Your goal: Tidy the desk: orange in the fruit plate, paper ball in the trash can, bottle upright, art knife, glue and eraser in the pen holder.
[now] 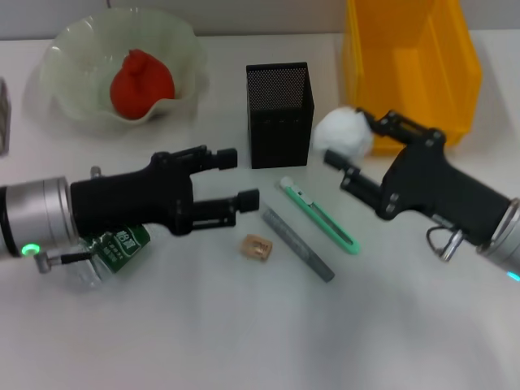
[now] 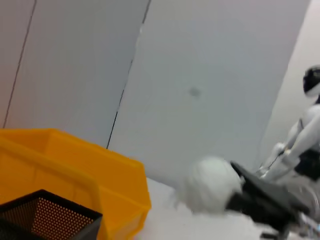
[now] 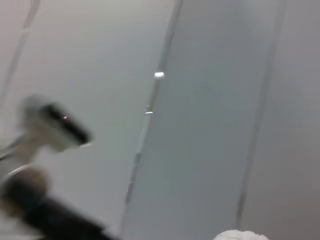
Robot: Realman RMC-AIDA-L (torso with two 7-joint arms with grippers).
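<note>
The right gripper (image 1: pixel 351 145) has its fingers clamped on the paper ball (image 1: pixel 343 132), held beside the yellow trash can (image 1: pixel 410 69). The left gripper (image 1: pixel 240 177) fingers are spread apart and empty, with the bottle (image 1: pixel 110 253) lying behind them on the counter (image 1: pixel 244 333).

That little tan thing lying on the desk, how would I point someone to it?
Start at the black mesh pen holder in the middle of the white desk and come straight toward the robot. There the eraser lies beside the left end of a grey glue stick, just off the left gripper. It is the smallest item, a tan block; its neighbours are long and thin.
</note>
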